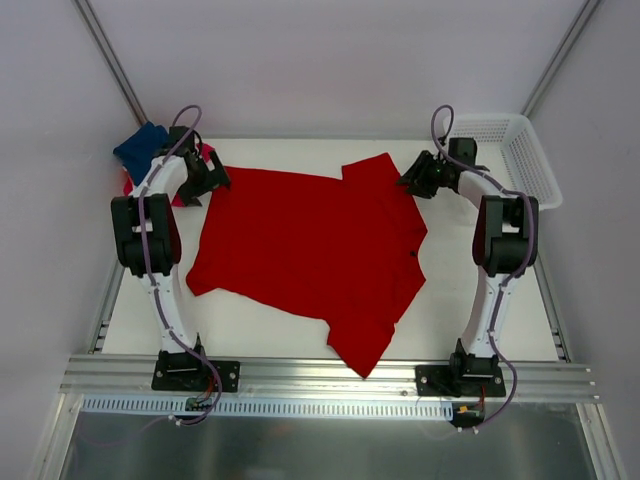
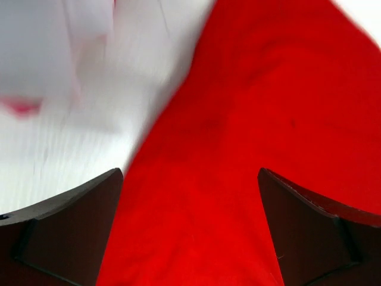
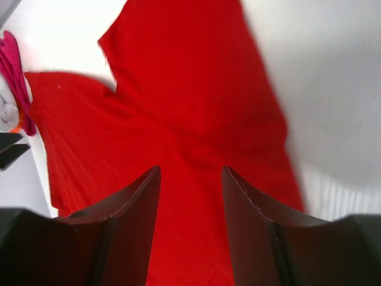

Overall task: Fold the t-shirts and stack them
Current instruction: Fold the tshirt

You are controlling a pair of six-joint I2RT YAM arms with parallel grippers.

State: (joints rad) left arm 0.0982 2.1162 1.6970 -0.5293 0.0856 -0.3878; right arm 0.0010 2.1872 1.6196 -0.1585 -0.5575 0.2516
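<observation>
Two grippers hover at the far edge of one bright red t-shirt (image 1: 310, 250), which lies spread open and unfolded across the middle of the white table (image 1: 260, 335). At the shirt's far-left corner, the left gripper (image 1: 212, 180) has its jaws spread wide over the cloth's edge, with nothing between them. By the far-right sleeve, the right gripper (image 1: 418, 180) has its jaws roughly half apart, gripping nothing; red cloth shows through the gap. A navy blue folded tee (image 1: 140, 148) and a magenta tee (image 3: 12, 65) lie at the table's far-left corner. A white mesh basket (image 1: 530, 155) stands at the far-right corner.
</observation>
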